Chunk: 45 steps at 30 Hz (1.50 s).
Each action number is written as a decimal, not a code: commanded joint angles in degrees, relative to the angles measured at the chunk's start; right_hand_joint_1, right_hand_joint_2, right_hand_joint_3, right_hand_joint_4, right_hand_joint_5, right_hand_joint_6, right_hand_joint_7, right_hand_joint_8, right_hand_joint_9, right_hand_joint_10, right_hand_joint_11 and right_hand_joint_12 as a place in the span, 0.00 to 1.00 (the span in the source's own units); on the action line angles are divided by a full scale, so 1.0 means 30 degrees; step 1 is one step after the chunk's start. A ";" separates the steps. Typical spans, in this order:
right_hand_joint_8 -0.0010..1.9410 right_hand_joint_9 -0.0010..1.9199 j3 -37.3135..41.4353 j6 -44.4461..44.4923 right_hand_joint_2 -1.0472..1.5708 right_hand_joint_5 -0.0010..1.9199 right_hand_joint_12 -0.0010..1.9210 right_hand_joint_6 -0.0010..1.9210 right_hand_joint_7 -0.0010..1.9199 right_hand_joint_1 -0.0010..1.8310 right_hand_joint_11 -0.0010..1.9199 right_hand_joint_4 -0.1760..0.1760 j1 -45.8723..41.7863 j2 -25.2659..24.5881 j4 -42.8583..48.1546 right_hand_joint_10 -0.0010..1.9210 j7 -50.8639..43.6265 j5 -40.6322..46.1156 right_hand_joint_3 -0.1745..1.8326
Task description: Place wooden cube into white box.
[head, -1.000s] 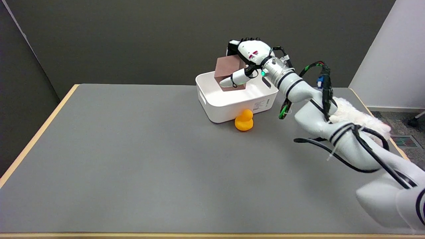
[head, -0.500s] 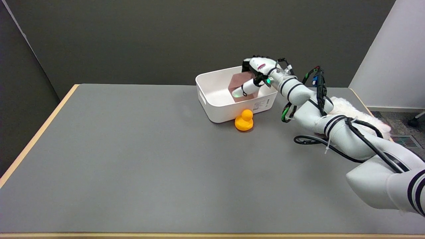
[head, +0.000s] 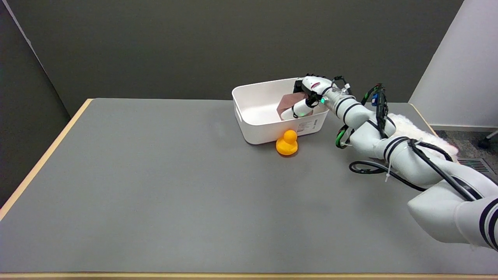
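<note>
Head view showed the hand (head: 307,97) gripping the cube (head: 288,103) low inside the box (head: 264,132), at its right wall. Open floor lay leftward in the box; a duck (head: 286,142) touched its near wall.

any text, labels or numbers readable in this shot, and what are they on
Nothing can be read here.
Sticker on the near wall of the white box: printed lines, too small and blurred to read.
Red mark on the back of the right hand: too small to read.
Wooden cube, orange duck and table: no text visible.
</note>
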 commanded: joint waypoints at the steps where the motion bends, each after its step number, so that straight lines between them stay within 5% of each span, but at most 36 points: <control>1: 0.75 0.40 -0.0108 0.0015 0.88 0.25 0.89 0.78 0.43 0.64 0.31 0.00 -0.0122 0.0721 0.0760 0.70 0.0025 0.2210 0.12; 3: 0.57 0.42 -0.0021 0.0015 0.70 0.26 0.92 0.53 0.44 0.50 0.32 0.34 -0.0282 0.0971 0.1492 0.69 0.0025 0.2660 0.53; 9: 0.38 0.26 0.0329 0.0068 0.68 0.15 0.83 0.29 0.31 0.34 0.20 0.35 -0.1024 0.1765 0.3955 0.60 0.0025 0.3509 0.53; 12: 0.26 0.14 0.0760 0.0306 0.66 0.10 0.67 0.22 0.19 0.23 0.07 0.37 -0.1597 0.1996 0.5133 0.44 0.0025 0.3884 0.55; 27: 0.18 0.05 0.2434 0.1667 0.67 0.06 0.62 0.17 0.12 0.20 0.00 0.39 -0.4411 0.2835 0.8162 0.38 -0.0001 0.6628 0.49; 29: 0.20 0.06 0.2752 0.2142 0.65 0.06 0.60 0.19 0.11 0.19 0.01 0.39 -0.5042 0.2924 0.8373 0.38 -0.0001 0.8004 0.55; 40: 0.18 0.07 0.3609 0.8432 0.67 0.07 0.63 0.18 0.14 0.23 0.02 0.37 -1.0859 0.4912 0.9600 0.39 0.0195 2.0025 0.49; 44: 0.20 0.09 0.3715 1.1122 0.65 0.06 0.62 0.19 0.14 0.20 0.04 0.42 -1.3060 0.5194 0.9196 0.38 0.2470 2.2280 0.56; 45: 0.20 0.09 0.2631 1.2594 0.65 0.06 0.62 0.19 0.14 0.20 0.04 0.43 -1.3969 0.4837 1.1667 0.38 0.4578 2.4731 0.56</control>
